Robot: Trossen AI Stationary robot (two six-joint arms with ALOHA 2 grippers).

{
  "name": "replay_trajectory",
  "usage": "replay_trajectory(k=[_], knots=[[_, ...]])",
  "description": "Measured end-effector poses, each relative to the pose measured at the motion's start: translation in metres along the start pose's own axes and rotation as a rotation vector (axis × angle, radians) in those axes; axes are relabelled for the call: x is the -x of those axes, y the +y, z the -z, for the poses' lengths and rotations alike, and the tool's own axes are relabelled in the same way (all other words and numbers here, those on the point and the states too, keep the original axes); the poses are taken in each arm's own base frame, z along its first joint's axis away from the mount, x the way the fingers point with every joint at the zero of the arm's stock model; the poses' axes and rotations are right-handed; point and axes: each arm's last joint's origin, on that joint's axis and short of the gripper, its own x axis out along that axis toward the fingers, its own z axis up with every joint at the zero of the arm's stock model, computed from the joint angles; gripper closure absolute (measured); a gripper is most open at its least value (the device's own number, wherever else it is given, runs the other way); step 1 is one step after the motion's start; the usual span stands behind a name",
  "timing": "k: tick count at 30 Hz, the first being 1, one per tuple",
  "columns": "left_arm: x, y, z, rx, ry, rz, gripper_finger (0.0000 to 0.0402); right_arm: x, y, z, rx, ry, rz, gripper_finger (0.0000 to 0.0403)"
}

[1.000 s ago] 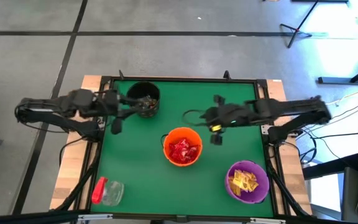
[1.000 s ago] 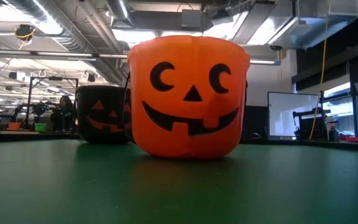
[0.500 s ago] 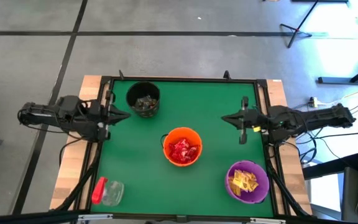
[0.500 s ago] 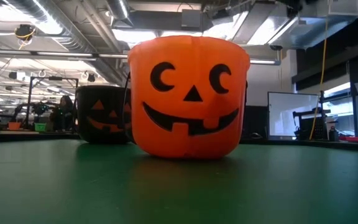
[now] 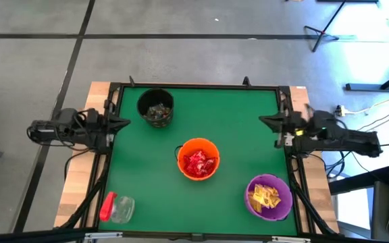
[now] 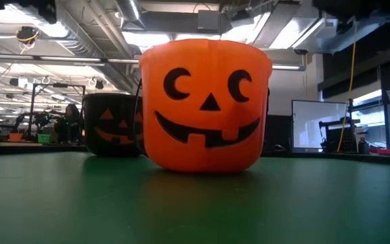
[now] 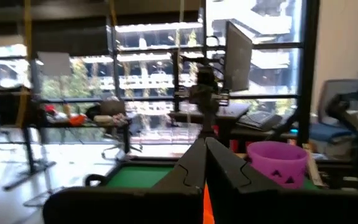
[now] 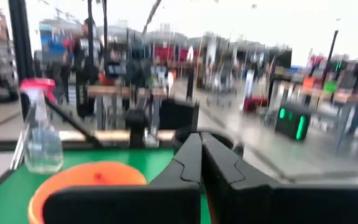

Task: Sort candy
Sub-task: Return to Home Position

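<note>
Red candy (image 5: 197, 163) lies in the orange pumpkin bucket (image 5: 181, 156) at the table's middle. Yellow candy (image 5: 265, 196) lies in the purple bucket (image 5: 283, 190) at the near right. Dark candy (image 5: 157, 111) lies in the black bucket (image 5: 143, 102) at the far left. My left gripper (image 5: 124, 123) is shut and empty at the table's left edge; its fingers also show in the left wrist view (image 7: 204, 144). My right gripper (image 5: 265, 121) is shut and empty at the right edge; it also shows in the right wrist view (image 8: 201, 140).
A clear jar with a red cap (image 5: 116, 207) lies on its side at the near left corner. The green table top (image 5: 235, 111) is framed by a dark rail (image 5: 194, 86). In the low view the orange bucket (image 6: 205, 105) stands in front of the black one (image 6: 112, 125).
Both arms have drawn back from over the table. My left gripper has gone from beside the black bucket toward the table's left edge. My right gripper has gone from right of the orange bucket toward the right edge. The buckets have stayed put.
</note>
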Motion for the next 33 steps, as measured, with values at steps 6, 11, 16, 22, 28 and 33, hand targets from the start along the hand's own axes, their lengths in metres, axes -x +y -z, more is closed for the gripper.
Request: replay_trajectory(k=[6, 11, 16, 22, 28, 33], knots=[[0.009, 0.004, 0.011, -0.033, 0.03, -0.084, 0.0401, 0.023, -0.006, 0.002, 0.03, -0.067, 0.017, 0.0402], [-0.001, 0.0, 0.033, -0.028, 0.053, -0.039, 0.0401, 0.023, -0.007, 0.03, 0.014, -0.042, 0.021, 0.0402], [-0.003, 0.0, 0.044, -0.002, 0.031, -0.047, 0.0401, 0.02, -0.009, 0.059, -0.092, 0.023, 0.058, 0.0402], [-0.008, -0.002, 0.061, -0.004, 0.04, -0.002, 0.0401, 0.016, -0.008, 0.08, -0.123, 0.027, 0.049, 0.0403], [-0.012, -0.002, 0.085, 0.037, 0.045, -0.014, 0.0401, 0.015, -0.009, 0.098, -0.127, 0.08, 0.092, 0.0403], [-0.014, -0.004, 0.108, 0.102, 0.053, 0.004, 0.0401, 0.014, -0.008, 0.115, -0.129, 0.122, 0.091, 0.0403]])
